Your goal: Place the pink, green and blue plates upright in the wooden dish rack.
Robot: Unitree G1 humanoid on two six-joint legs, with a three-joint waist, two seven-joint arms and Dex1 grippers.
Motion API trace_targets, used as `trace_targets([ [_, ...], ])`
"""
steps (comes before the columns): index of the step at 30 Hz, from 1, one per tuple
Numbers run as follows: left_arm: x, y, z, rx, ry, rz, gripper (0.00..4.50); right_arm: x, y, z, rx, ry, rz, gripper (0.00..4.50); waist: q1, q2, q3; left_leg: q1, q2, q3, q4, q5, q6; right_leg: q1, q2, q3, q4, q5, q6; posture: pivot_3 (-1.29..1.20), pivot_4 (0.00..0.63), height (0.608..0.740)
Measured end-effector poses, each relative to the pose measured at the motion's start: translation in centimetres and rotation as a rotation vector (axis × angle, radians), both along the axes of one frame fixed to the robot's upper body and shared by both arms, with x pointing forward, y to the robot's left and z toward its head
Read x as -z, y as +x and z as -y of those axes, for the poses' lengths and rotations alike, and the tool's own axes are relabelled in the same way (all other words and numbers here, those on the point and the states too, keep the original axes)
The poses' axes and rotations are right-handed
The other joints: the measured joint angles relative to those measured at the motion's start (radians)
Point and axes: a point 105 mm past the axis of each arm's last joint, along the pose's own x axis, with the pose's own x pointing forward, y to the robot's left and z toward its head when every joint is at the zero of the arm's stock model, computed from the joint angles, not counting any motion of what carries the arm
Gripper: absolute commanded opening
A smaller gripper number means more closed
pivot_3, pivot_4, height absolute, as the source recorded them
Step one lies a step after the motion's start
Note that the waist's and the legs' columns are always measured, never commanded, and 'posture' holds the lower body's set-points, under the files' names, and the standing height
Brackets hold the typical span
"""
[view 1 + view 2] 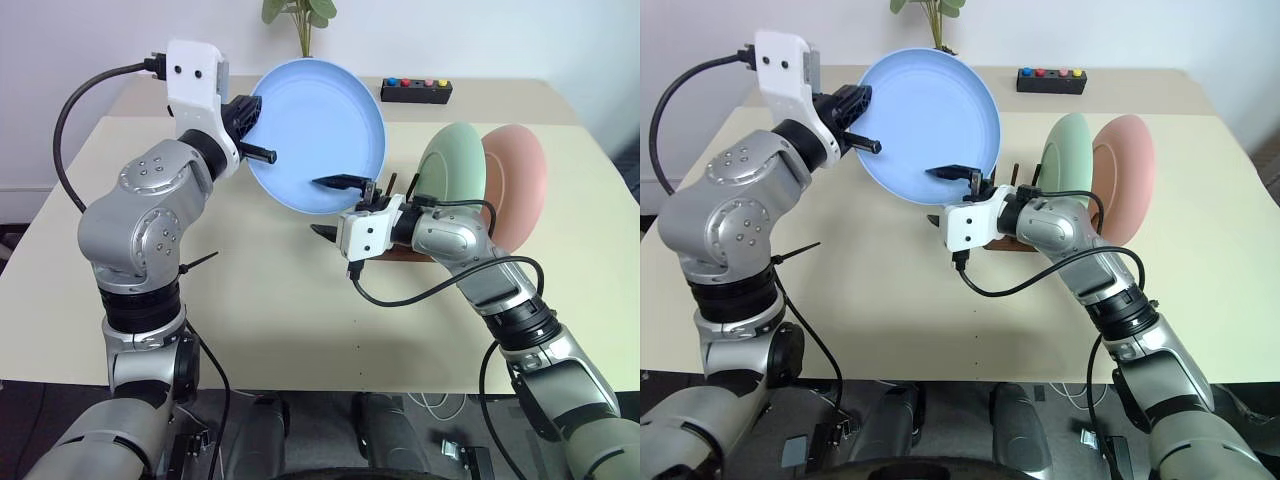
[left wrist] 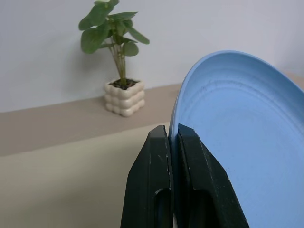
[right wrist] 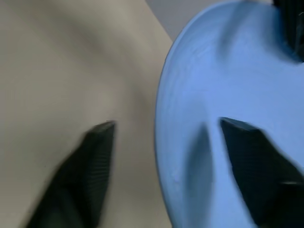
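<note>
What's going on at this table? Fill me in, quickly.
The robot is loading plates into the wooden dish rack. The green plate and pink plate already stand upright in it. The left gripper is shut on the rim of the blue plate, holding it up on edge above the table. The right gripper straddles the plate's lower edge with its jaws apart, apparently to take it over.

3 plates: 1 blue plate (image 1: pixel 318 135), 1 green plate (image 1: pixel 452 170), 1 pink plate (image 1: pixel 517 180)
</note>
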Motion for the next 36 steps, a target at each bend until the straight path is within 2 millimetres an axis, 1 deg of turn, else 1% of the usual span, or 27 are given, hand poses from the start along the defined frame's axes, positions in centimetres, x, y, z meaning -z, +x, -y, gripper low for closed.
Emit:
trace_targets([
  [3, 0.0, -0.1, 0.2, 0.016, -0.001, -0.005, 0.0, 0.1, 0.0, 0.0, 0.0, -0.007, 0.005, 0.55, 0.0, 0.0, 0.0, 0.0, 0.0, 0.0, 0.0, 0.0, 0.0, 0.0, 0.0, 0.0, 0.0, 0.0, 0.0, 0.0, 0.15, 0.73],
  [4, 0.0, -0.1, 0.0, 0.006, 0.0, -0.006, 0.0, 0.0, 0.0, 0.0, -0.004, -0.005, 0.012, 0.04, -0.001, 0.0, 0.0, 0.0, 0.0, 0.0, 0.0, 0.0, 0.0, 0.0, 0.0, 0.0, 0.0, 0.0, 0.0, 0.0, 0.15, 0.73],
  [6, 0.0, 0.0, -0.4, -0.01, -0.007, -0.012, 0.0, -0.3, -0.1, 0.0, -0.007, 0.001, 0.032, 0.01, -0.001, 0.0, 0.0, 0.0, 0.0, 0.0, 0.0, 0.0, 0.0, 0.0, 0.0, 0.0, 0.0, 0.0, 0.0, 0.0, 0.15, 0.73],
  [12, -0.1, 0.0, -0.4, 0.002, -0.041, 0.009, 0.0, -0.5, -0.1, 0.0, -0.004, -0.005, 0.068, 0.01, 0.001, 0.0, 0.0, 0.0, 0.0, 0.0, 0.0, 0.0, 0.0, 0.0, 0.0, 0.0, 0.0, 0.0, 0.0, 0.0, 0.15, 0.73],
  [14, -0.2, -0.1, -0.4, 0.011, -0.064, 0.014, 0.67, -0.5, -0.1, 0.0, -0.005, -0.008, 0.077, 0.0, 0.001, 0.0, 0.0, 0.0, 0.0, 0.0, 0.0, 0.0, 0.0, 0.0, 0.0, 0.0, 0.0, 0.0, 0.0, 0.0, 0.15, 0.73],
  [15, -0.5, -0.2, -0.2, 0.035, -0.103, 0.031, 1.0, -0.5, -0.1, 0.0, -0.006, -0.005, 0.081, 0.0, 0.001, 0.0, 0.0, 0.0, 0.0, 0.0, 0.0, 0.0, 0.0, 0.0, 0.0, 0.0, 0.0, 0.0, 0.0, 0.0, 0.15, 0.73],
  [17, -1.4, -0.6, 0.0, 0.086, -0.195, 0.082, 1.92, -0.4, 0.0, 0.1, 0.001, -0.009, 0.082, 0.0, 0.001, 0.0, 0.0, 0.0, 0.0, 0.0, 0.0, 0.0, 0.0, 0.0, 0.0, 0.0, 0.0, 0.0, 0.0, 0.0, 0.15, 0.73],
  [18, -2.1, -0.9, 0.0, 0.107, -0.234, 0.116, 2.52, -0.3, 0.1, 0.2, 0.007, -0.012, 0.077, 0.0, 0.001, 0.0, 0.0, 0.0, 0.0, 0.0, 0.0, 0.0, 0.0, 0.0, 0.0, 0.0, 0.0, 0.0, 0.0, 0.0, 0.15, 0.73],
  [19, -2.8, -1.2, -0.2, 0.118, -0.258, 0.15, 2.95, -0.2, 0.2, 0.2, 0.01, -0.015, 0.074, 0.0, 0.001, 0.0, 0.0, 0.0, 0.0, 0.0, 0.0, 0.0, 0.0, 0.0, 0.0, 0.0, 0.0, 0.0, 0.0, 0.0, 0.15, 0.73],
  [20, -3.4, -1.4, -0.6, 0.116, -0.277, 0.183, 3.54, -0.2, 0.2, 0.2, 0.011, -0.016, 0.075, 0.0, 0.001, 0.0, 0.0, 0.0, 0.0, 0.0, 0.0, 0.0, 0.0, 0.0, 0.0, 0.0, 0.0, 0.0, 0.0, 0.0, 0.15, 0.73],
  [22, -4.4, -1.7, -1.7, 0.092, -0.314, 0.246, 4.47, -0.2, 0.2, 0.3, 0.013, -0.016, 0.076, 0.0, -0.002, 0.0, 0.0, 0.0, 0.0, 0.0, 0.0, 0.0, 0.0, 0.0, 0.0, 0.0, 0.0, 0.0, 0.0, 0.0, 0.15, 0.73],
  [25, -5.4, -1.8, -4.2, 0.015, -0.332, 0.312, 4.47, -0.5, 0.3, 0.3, 0.015, 0.01, 0.077, 0.0, -0.002, 0.0, 0.0, 0.0, 0.0, 0.0, 0.0, 0.0, 0.0, 0.0, 0.0, 0.0, 0.0, 0.0, 0.0, 0.0, 0.15, 0.73],
  [27, -5.5, -2.0, -6.0, -0.029, -0.323, 0.342, 4.47, -1.1, 0.3, 0.5, 0.017, 0.051, 0.072, 0.0, -0.002, 0.0, 0.0, 0.0, 0.0, 0.0, 0.0, 0.0, 0.0, 0.0, 0.0, 0.0, 0.0, 0.0, 0.0, 0.0, 0.15, 0.73],
  [29, -5.2, -2.3, -7.3, -0.053, -0.274, 0.356, 4.47, -2.1, 0.5, 0.6, 0.022, 0.112, 0.059, 0.0, -0.002, 0.0, 0.0, 0.0, 0.0, 0.0, 0.0, 0.0, 0.0, 0.0, 0.0, 0.0, 0.0, 0.0, 0.0, 0.0, 0.15, 0.73],
  [33, -4.2, -2.6, -8.8, -0.058, -0.236, 0.353, 4.47, -3.8, 0.5, 0.9, 0.02, 0.233, 0.024, 0.0, 0.002, 0.0, 0.0, 0.0, 0.0, 0.0, 0.0, 0.0, 0.0, 0.001, 0.0, 0.0, 0.0, 0.0, 0.0, 0.0, 0.15, 0.73],
  [34, -3.6, -2.8, -9.1, -0.046, -0.207, 0.34, 4.47, -4.4, 0.4, 0.8, 0.009, 0.286, 0.0, 0.0, 0.0, 0.0, 0.0, 0.0, 0.0, 0.0, 0.0, 0.0, 0.0, 0.001, 0.0, 0.0, 0.0, 0.0, 0.0, 0.0, 0.15, 0.73],
  [36, -0.4, -3.0, -9.4, -0.01, -0.128, 0.252, 4.47, -6.2, -0.1, 1.1, -0.016, 0.416, -0.045, 0.0, -0.003, 0.001, 0.0, 0.001, 0.0, 0.0, -0.001, 0.0, 0.0, 0.0, -0.001, 0.0, 0.001, 0.0, 0.0, 0.0, 0.15, 0.73],
])
